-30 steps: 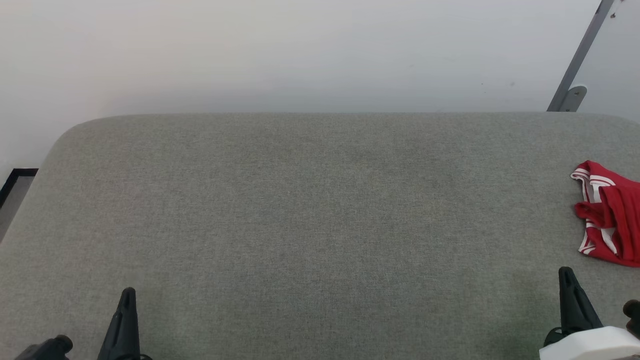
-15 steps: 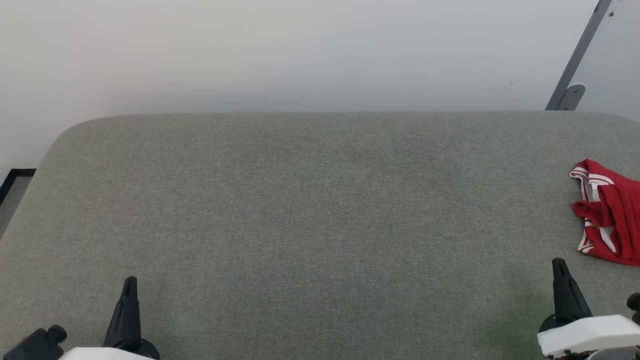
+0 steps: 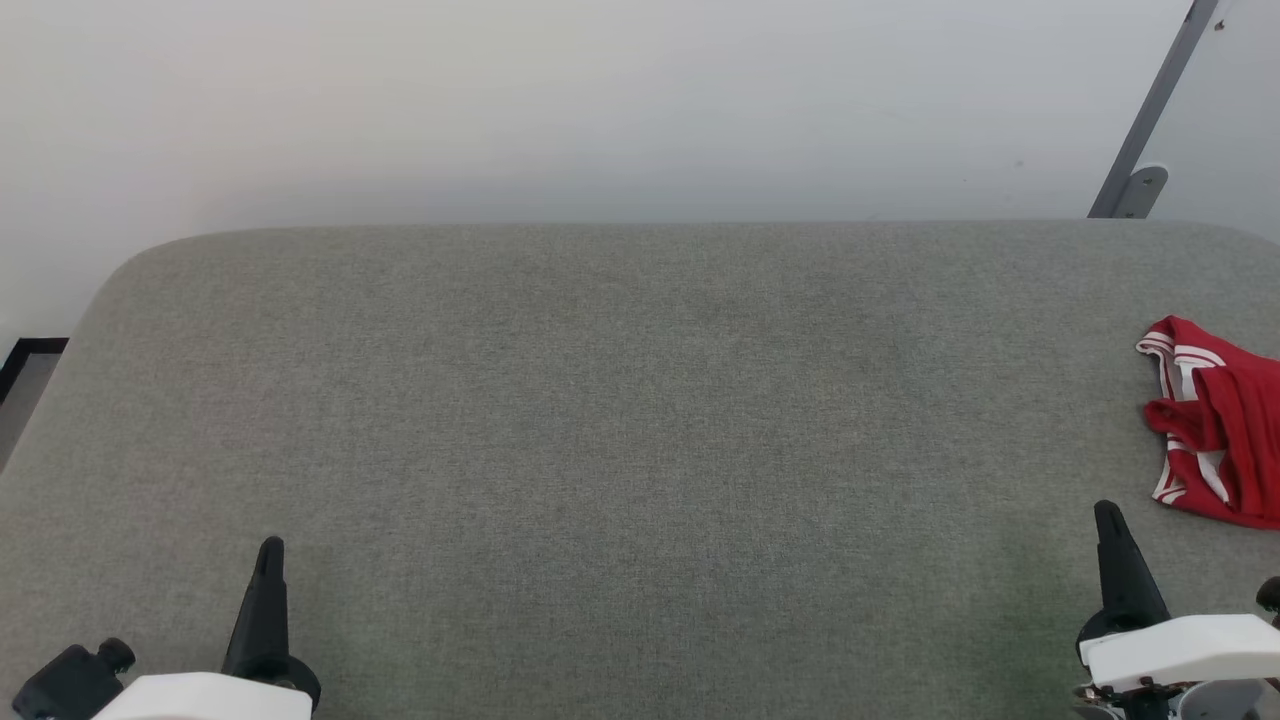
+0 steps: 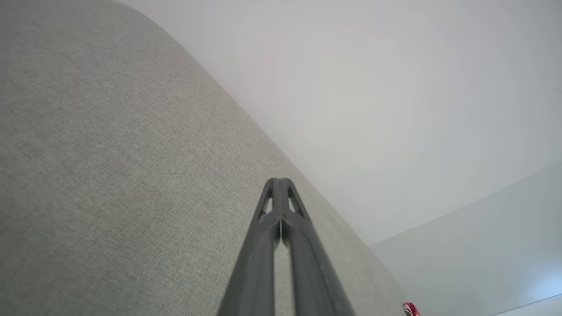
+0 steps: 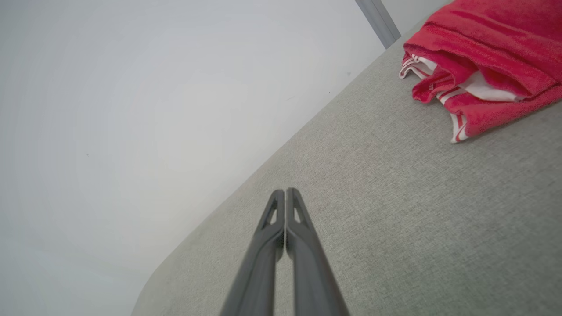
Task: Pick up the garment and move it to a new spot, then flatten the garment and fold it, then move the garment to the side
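The garment (image 3: pixel 1215 425), a red shirt with white-and-red striped trim, lies crumpled at the right edge of the grey fabric table (image 3: pixel 620 420); part of it is cut off by the head view's border. The right wrist view has the garment (image 5: pixel 478 66) at its upper right, and a sliver of the garment (image 4: pixel 410 309) sits at the bottom of the left wrist view. My right gripper (image 3: pixel 1106 512) is shut and empty, hovering just below-left of the shirt, apart from it. Far to the left, my left gripper (image 3: pixel 270 548) is shut too, holding nothing. Both pairs of fingers, left (image 4: pixel 279 181) and right (image 5: pixel 284 191), are pressed together.
A pale wall runs behind the table's far edge. A grey metal bar with a bracket (image 3: pixel 1140 180) leans at the back right. The table's left corner is rounded, with a dark floor strip (image 3: pixel 25 360) beyond it.
Both grippers have crept forward over the table, tips a little higher in the head view. The head view has shifted slightly. The garment has not been touched.
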Robot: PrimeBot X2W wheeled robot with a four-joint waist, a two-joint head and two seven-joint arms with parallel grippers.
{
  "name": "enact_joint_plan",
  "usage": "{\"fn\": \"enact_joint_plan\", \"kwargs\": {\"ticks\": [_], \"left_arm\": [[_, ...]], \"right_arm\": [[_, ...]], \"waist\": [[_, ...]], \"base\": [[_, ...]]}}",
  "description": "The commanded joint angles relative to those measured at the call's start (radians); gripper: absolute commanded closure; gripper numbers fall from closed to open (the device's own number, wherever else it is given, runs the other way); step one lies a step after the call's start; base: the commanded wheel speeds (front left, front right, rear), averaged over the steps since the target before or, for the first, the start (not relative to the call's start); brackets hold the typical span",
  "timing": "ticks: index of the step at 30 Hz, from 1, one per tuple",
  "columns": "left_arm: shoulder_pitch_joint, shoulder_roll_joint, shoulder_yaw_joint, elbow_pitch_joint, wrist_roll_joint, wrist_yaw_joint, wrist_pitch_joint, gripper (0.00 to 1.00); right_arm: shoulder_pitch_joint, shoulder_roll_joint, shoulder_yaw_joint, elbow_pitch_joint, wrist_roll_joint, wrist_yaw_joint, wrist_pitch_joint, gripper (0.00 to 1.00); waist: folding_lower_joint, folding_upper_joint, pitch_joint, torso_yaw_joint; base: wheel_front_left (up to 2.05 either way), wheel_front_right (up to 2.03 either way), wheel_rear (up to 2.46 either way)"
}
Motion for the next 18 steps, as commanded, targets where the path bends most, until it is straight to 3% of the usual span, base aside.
{"fn": "enact_joint_plan", "kwargs": {"ticks": [1,18], "left_arm": [[-0.028,0.004,0.006,-0.006,-0.02,-0.002,0.005,1.0],[-0.07,-0.015,0.013,0.018,-0.188,-0.003,0.055,1.0]], "right_arm": [[-0.021,0.0,-0.002,-0.016,0.021,0.0,0.007,1.0],[-0.046,0.012,0.005,-0.017,0.216,0.0,0.056,1.0]], "waist": [[0.0,0.0,0.0,0.0],[0.0,0.0,0.002,-0.005]], "base": [[0.0,0.0,0.0],[0.0,0.0,0.0]]}}
